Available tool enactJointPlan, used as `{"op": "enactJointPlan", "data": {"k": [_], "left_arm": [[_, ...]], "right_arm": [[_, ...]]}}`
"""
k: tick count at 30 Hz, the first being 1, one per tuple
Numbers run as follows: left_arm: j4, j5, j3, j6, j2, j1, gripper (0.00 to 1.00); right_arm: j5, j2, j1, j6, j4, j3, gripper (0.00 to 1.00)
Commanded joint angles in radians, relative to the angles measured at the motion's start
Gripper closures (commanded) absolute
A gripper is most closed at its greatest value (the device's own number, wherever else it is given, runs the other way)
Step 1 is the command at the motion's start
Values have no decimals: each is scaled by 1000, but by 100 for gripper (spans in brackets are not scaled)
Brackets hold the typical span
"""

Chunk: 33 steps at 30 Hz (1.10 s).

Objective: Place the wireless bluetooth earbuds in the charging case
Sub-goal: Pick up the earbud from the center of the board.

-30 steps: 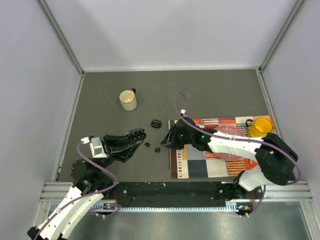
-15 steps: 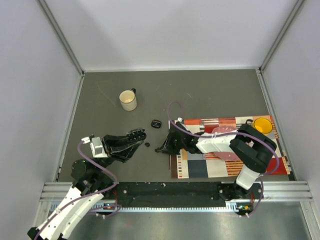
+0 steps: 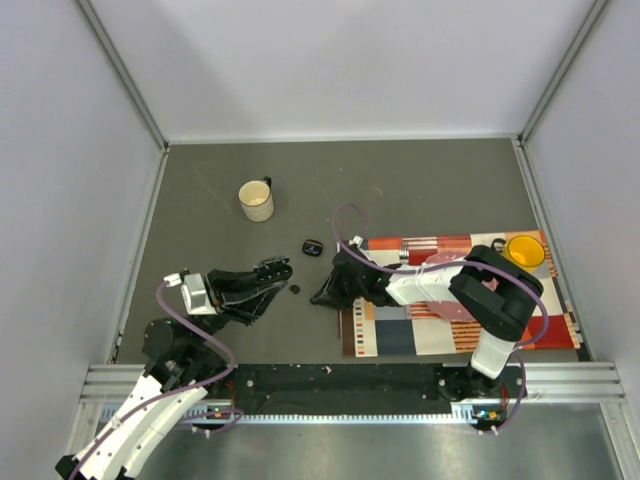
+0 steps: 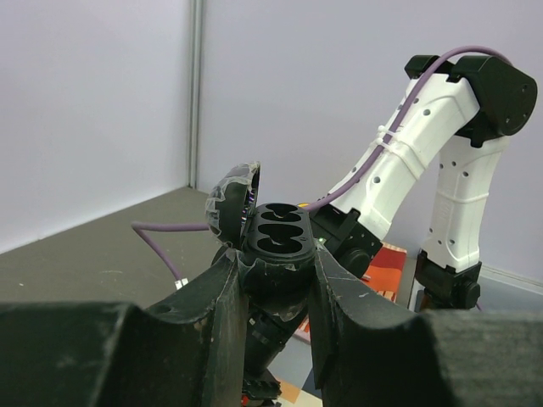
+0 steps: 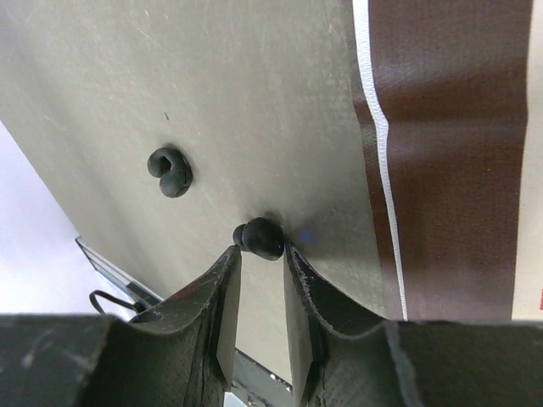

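My left gripper [image 4: 276, 261] is shut on the open black charging case [image 4: 277, 231], which has empty sockets facing up and its lid [image 4: 231, 199] tipped back. From above, the left gripper [image 3: 272, 272] hovers left of centre. My right gripper [image 5: 261, 251] is down on the grey table, its two fingertips still part open around one black earbud [image 5: 259, 238] that still rests on the surface. A second earbud [image 5: 170, 171] lies loose beside it, also seen from above as a black dot [image 3: 294, 290] between the two grippers. The right gripper [image 3: 322, 296] hides its earbud in the top view.
A patterned mat [image 3: 440, 310] lies under the right arm, its edge [image 5: 458, 127] just right of the fingers. A yellow mug [image 3: 522, 250] stands at its far corner. A cream mug [image 3: 257, 200] and a small black case [image 3: 313, 246] sit farther back.
My right gripper has moved left off the mat's edge and down to the table, and its jaws have narrowed around the earbud. The left gripper and case have not moved.
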Motion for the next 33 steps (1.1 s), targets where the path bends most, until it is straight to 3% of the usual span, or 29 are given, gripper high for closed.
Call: {"op": "enactJointPlan", "data": {"k": [1, 6, 33], "left_arm": [[12, -20, 30, 16, -18, -4, 100], [9, -27, 25, 16, -18, -4, 100], [3, -45, 22, 22, -17, -4, 100]], "right_arm": [[38, 11, 17, 38, -4, 24, 74], [39, 25, 20, 54, 0, 26, 82], [150, 20, 20, 35, -58, 70, 84]]}}
